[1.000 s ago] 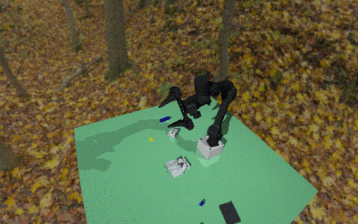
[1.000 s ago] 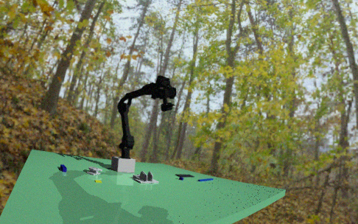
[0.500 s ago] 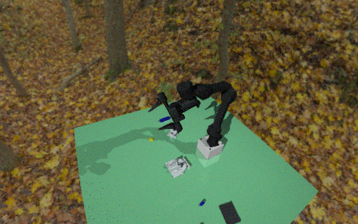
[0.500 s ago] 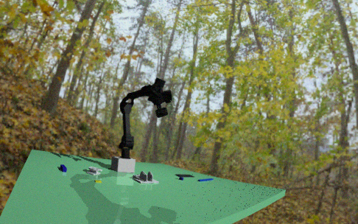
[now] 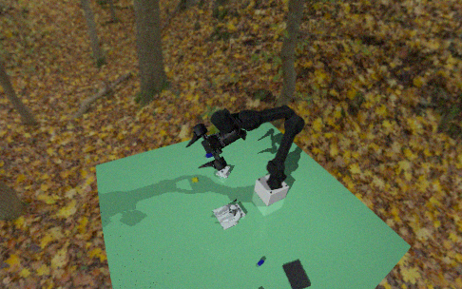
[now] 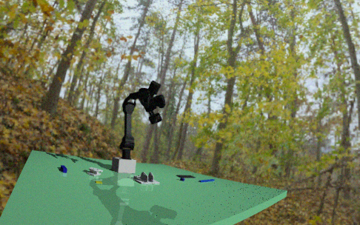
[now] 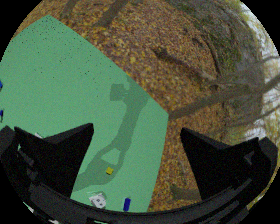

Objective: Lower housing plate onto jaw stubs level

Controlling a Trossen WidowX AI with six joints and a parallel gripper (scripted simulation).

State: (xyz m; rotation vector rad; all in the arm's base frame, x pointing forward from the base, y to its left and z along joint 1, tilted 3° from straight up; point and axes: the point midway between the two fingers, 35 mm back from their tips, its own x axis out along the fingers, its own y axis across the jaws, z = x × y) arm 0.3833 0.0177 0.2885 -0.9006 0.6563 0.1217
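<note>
The six-joint arm (image 5: pixel 285 143) (image 6: pixel 128 118) rises from its base, bends at a high elbow (image 5: pixel 294 124) (image 6: pixel 129 105) behind the gripper, and reaches forward to the wrist (image 5: pixel 223 121) (image 6: pixel 144 95). Beyond it, the gripper (image 5: pixel 202 154) (image 6: pixel 158 103) (image 7: pixel 138 131) hangs raised, its two black tapered fingers (image 5: pixel 208 165) spread wide apart, nothing between them.

open air under the wide-open gripper (image 5: pixel 193 157) (image 6: pixel 158 103) (image 7: pixel 137 129), two bumps sticking up from the white flat thing (image 5: pixel 229 215) (image 6: pixel 147 180), the arm's big box (image 5: pixel 271 191) (image 6: pixel 124 165) blocking one side near it, a gap between it and the little white piece (image 5: pixel 222 172) (image 6: pixel 95 171) (image 7: pixel 98 200)
</note>
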